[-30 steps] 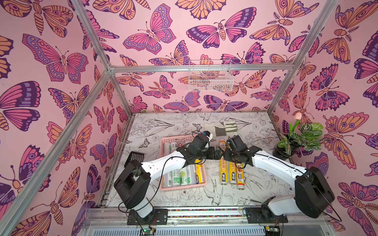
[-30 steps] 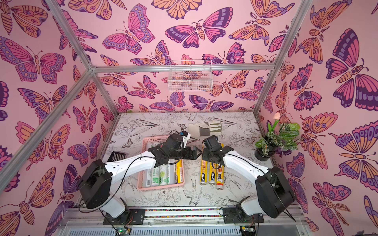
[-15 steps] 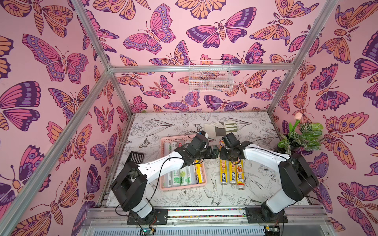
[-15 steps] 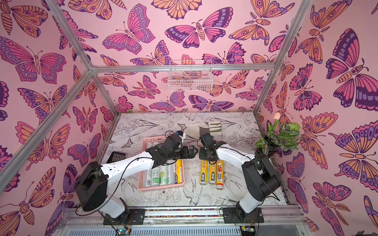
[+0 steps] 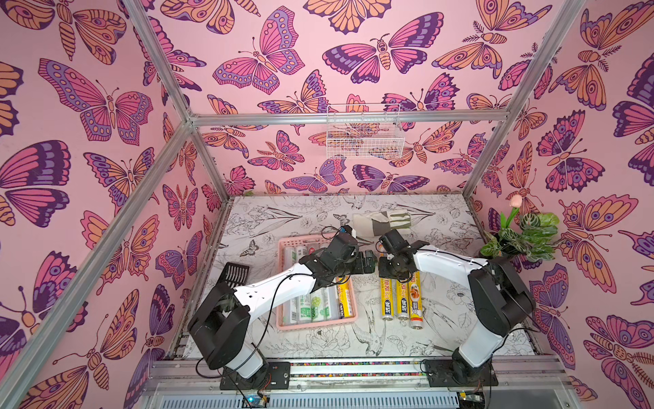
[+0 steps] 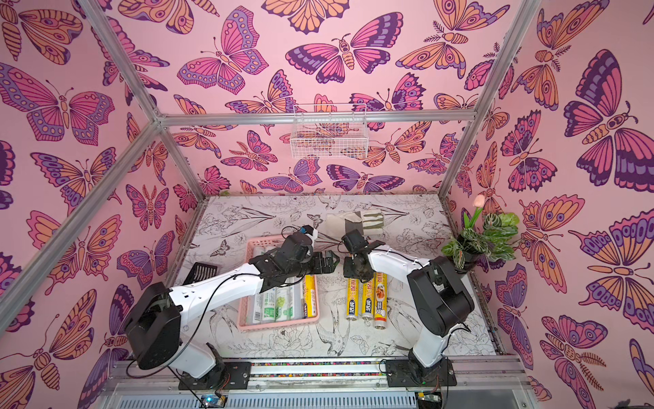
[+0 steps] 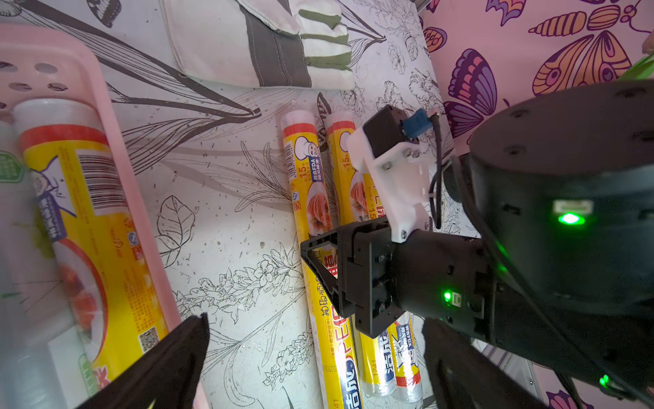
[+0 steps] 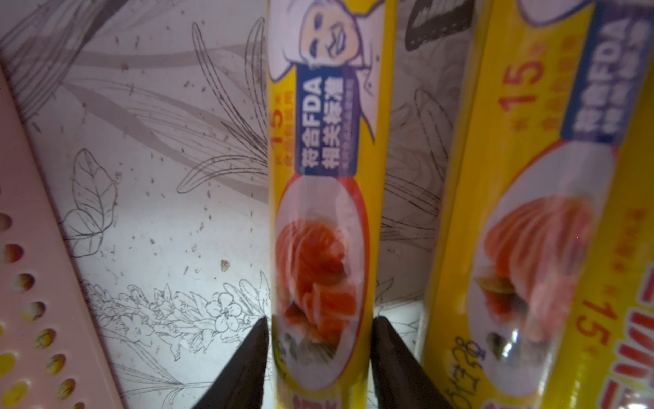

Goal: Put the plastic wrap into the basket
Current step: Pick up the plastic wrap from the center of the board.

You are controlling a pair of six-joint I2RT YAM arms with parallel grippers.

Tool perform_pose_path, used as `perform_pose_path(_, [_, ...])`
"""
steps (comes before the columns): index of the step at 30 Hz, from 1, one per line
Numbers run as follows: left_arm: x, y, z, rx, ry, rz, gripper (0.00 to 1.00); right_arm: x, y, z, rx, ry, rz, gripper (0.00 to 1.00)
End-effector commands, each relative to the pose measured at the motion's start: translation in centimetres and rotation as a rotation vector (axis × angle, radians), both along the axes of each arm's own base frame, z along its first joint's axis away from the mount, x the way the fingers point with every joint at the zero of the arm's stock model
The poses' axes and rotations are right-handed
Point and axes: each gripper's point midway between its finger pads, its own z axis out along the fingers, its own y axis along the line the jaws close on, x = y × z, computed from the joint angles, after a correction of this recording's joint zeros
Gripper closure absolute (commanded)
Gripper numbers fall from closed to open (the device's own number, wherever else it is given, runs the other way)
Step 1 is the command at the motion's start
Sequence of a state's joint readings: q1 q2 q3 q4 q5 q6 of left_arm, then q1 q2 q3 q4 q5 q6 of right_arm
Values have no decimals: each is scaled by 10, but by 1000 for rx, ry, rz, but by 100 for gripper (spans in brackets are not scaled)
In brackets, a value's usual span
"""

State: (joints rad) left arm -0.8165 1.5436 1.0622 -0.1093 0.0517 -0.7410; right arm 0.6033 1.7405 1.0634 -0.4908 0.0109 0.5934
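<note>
- Jaws of right gripper (image 8: 318, 324) stand apart astride the yellow roll (image 8: 318, 177) nearest the basket (image 5: 315, 325), no squeeze evident; left gripper (image 7: 315, 318) gapes, empty.
- Table (image 5: 442, 329): bare strip separates three loose rolls (image 5: 400, 297) from basket.
- Basket floor looks filled; low walls.
- Roll: probably light, stiff, slick; hold mid-length.

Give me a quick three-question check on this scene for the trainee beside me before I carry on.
1. True or false: the right gripper has its jaws either side of a yellow roll.
2. How many yellow rolls are outside the pink basket?
3. The left gripper is: A) open and empty; B) shut on a roll; C) shut on the folded cloth.
Key: 1 true; 2 three; 3 A.
</note>
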Motion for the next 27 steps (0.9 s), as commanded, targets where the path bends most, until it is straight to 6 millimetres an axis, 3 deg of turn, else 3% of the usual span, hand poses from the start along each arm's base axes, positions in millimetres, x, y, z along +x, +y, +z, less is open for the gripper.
perform_pose_path(1, [-3,14,-3,24,4,21,0,0,2,-1,-6,33,18,49])
perform_pose_path(13, [-1,25,-2,31,-11,56,0,-7,3,-16,-106,85,15,48])
perform_pose_path(19, [-3,34,0,36,-23,75,0,-8,-2,-18,-125,81,-15,56])
perform_pose_path(22, [-4,40,0,36,-27,89,0,-4,0,-6,-107,51,-17,60])
perform_pose_path(27, [-2,52,5,44,-58,122,0,5,8,41,-25,-60,-10,67])
